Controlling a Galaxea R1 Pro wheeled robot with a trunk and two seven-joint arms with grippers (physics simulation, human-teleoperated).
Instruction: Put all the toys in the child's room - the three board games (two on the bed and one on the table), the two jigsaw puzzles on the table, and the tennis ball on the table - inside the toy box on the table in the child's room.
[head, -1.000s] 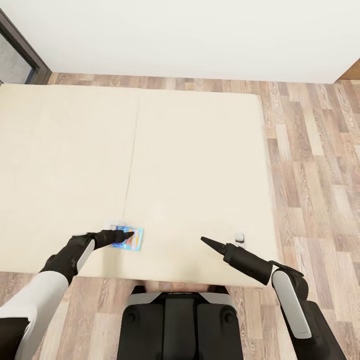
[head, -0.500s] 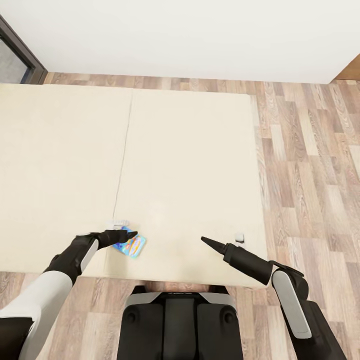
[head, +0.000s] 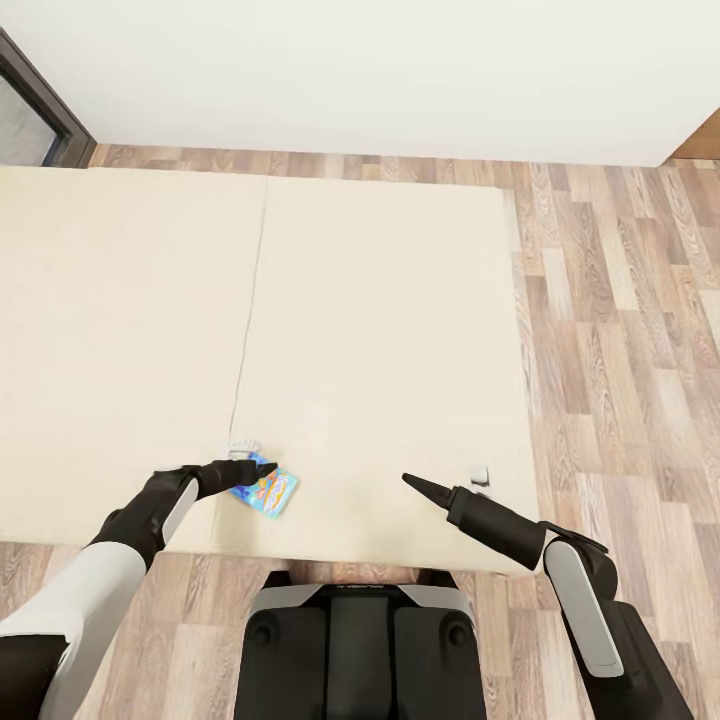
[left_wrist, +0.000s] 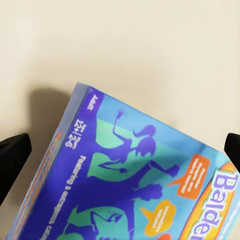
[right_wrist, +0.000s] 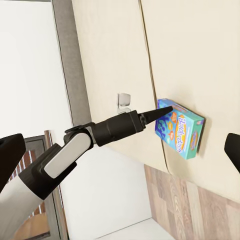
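Note:
A narrow blue board game (head: 270, 491) lies on the bed's beige mattress (head: 380, 330) near its front edge. My left gripper (head: 262, 467) rests at the box's far left corner. In the left wrist view the blue box (left_wrist: 135, 185) lies close under the left gripper (left_wrist: 122, 150), whose fingertips (left_wrist: 12, 155) stand wide apart. The right wrist view shows the box (right_wrist: 182, 129) with the left gripper's tip (right_wrist: 167, 109) against its corner. My right gripper (head: 410, 481) hovers over the mattress to the right, open and holding nothing. The table, toy box, jigsaw puzzles and tennis ball are out of view.
Two small white-grey objects sit on the mattress, one (head: 240, 443) just beyond the left gripper and one (head: 479, 475) beside the right forearm. Wood-plank floor (head: 620, 330) runs along the bed's right side. A white wall (head: 380, 70) stands behind, with a dark window frame (head: 40, 105) at far left.
The blue box has turned and slid slightly to the right at the left gripper's tip. The camera shifted a little early on. The right arm is unchanged.

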